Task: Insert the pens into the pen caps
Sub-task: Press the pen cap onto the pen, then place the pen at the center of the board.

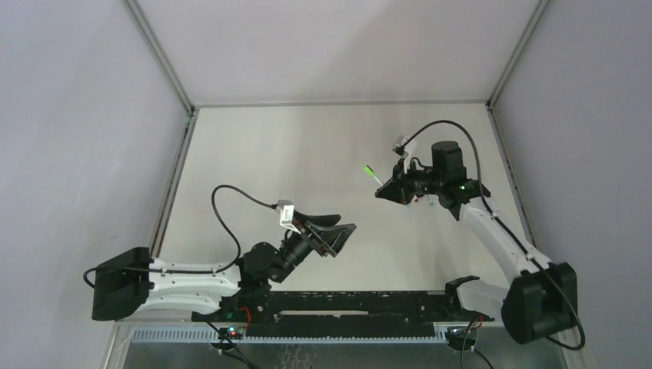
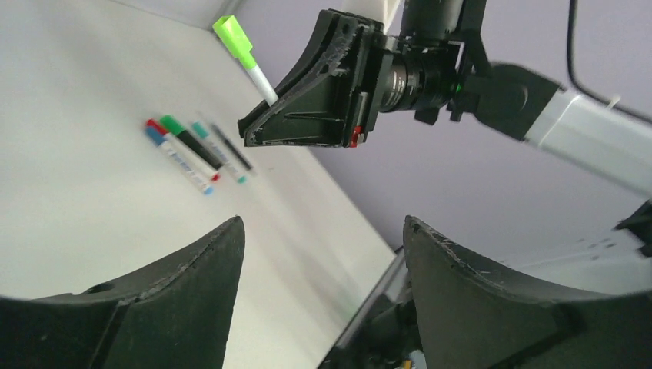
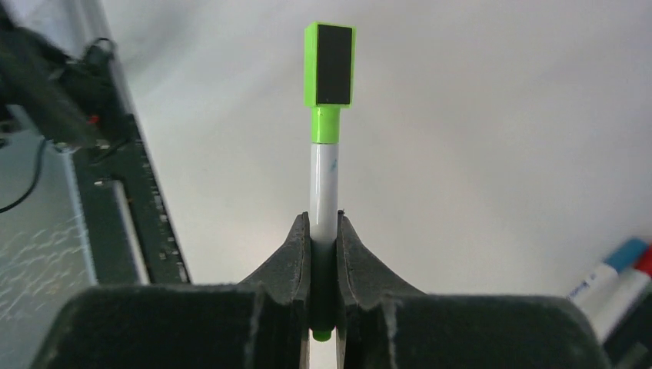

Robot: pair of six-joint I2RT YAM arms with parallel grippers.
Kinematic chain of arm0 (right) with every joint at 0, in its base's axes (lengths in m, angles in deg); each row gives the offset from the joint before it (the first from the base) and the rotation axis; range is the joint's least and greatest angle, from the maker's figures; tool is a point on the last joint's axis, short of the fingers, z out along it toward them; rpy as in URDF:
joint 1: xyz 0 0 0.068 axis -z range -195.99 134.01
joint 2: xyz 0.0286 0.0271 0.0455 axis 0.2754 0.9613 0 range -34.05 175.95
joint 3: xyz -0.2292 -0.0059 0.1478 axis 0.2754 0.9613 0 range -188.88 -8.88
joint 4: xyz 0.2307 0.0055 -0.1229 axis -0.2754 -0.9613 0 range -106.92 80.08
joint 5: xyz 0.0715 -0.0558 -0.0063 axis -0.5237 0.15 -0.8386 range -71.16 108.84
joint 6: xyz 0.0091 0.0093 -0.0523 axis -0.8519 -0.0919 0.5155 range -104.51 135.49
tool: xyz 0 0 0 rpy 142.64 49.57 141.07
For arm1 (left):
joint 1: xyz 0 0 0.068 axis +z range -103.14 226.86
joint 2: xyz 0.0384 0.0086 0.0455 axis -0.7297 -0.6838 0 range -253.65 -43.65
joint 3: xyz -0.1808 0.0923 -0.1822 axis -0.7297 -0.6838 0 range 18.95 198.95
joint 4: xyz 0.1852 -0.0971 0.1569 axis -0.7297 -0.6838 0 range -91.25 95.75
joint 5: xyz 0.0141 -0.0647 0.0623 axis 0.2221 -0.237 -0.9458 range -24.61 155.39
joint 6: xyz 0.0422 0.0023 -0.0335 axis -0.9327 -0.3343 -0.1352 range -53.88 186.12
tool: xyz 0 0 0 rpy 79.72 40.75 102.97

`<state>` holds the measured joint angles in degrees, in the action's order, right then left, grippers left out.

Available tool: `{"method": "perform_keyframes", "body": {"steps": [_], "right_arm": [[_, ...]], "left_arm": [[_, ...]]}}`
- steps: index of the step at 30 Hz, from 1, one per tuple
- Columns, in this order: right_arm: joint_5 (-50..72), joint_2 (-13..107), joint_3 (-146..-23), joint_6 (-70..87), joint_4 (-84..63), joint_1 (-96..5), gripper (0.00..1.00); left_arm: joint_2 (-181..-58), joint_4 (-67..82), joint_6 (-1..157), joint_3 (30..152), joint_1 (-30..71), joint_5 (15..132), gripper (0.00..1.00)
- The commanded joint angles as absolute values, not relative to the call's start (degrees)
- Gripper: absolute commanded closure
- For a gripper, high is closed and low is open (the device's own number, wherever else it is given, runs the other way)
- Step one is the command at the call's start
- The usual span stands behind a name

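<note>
My right claw (image 3: pixel 324 231) is pinched tight on the green-capped pen (image 3: pixel 324 173), holding it up off the counter (image 2: pixel 77 192). My left claw (image 2: pixel 323 227) gapes wide and empty. The other pens (image 2: pixel 196 154) lie side by side on the counter.

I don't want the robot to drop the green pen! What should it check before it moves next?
1. Green pen clamped between the right fingers: ok.
2. Green cap sitting on the pen's end: ok. Pushed fully home: cannot tell.
3. Left fingers open, holding nothing: ok.
4. Left fingers apart from the green pen: ok.
5. Other pens lying together on the table, out of the way: ok.
</note>
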<state>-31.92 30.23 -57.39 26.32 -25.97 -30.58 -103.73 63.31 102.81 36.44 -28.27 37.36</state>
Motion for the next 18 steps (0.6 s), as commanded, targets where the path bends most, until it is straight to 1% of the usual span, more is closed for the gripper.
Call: {"method": "perform_keyframes", "body": {"steps": [1,6,10,13,18], "right_arm": [[-18.09,37.72,-59.63,29.42,-27.90,-30.14,1.00],[-4.76,47.90,-63.76,28.11,-31.49,-30.18,1.00],[2.70,54.38,-65.37,28.17,-32.00,-30.22,1.00],[5.91,58.14,-66.93,28.04,-32.55,-30.17,0.99],[8.16,62.45,-69.19,27.36,-33.44,-30.22,0.93]], "left_arm": [[-101.28,57.78,99.38,32.92,-26.40,36.82,0.21],[-98.69,57.79,100.20,29.33,-25.44,34.89,0.21],[-96.72,57.79,100.38,27.23,-25.06,33.92,0.19],[-95.81,57.79,100.35,26.50,-24.79,33.58,0.19],[-95.72,57.77,100.55,26.37,-24.68,33.92,0.19]]}}
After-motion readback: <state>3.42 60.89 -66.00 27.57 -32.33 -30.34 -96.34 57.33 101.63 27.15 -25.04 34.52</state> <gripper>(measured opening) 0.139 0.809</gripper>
